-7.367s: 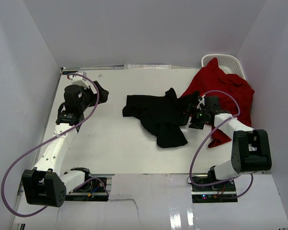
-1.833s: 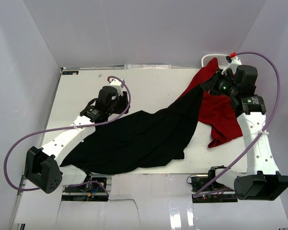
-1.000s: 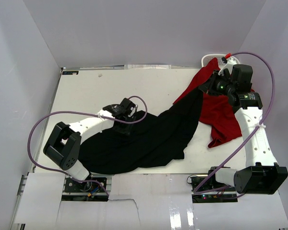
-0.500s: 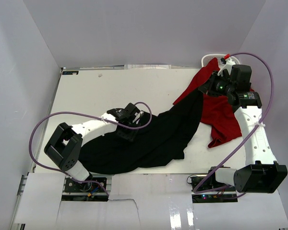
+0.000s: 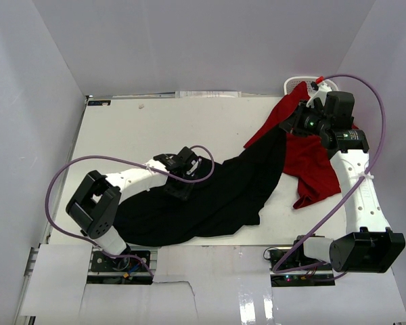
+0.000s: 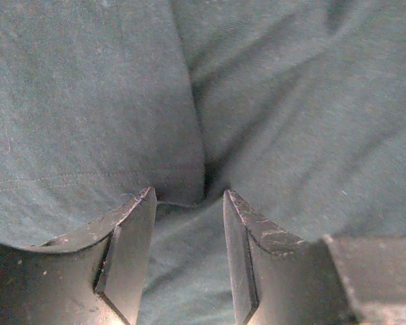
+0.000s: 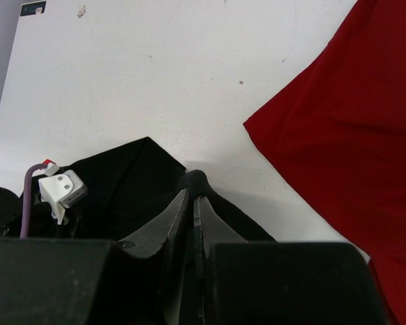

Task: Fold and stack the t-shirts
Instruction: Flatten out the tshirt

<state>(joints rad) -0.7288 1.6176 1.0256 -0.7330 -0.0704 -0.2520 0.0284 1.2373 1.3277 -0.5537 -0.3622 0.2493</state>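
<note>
On table (image 5: 142,128), shirt A (image 5: 210,200) lay spread near-left to far-right. Right of it lay shirt B (image 5: 314,166), w/ far end draped over basket (image 5: 292,83) in far-right corner. L gripper (image 5: 179,187) sat on shirt A's left-centre; R gripper (image 5: 289,126) at its far-right tip.

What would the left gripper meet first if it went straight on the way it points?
The black t-shirt: the left gripper points, jaws open, at a crease in the cloth, seemingly very close.
</note>
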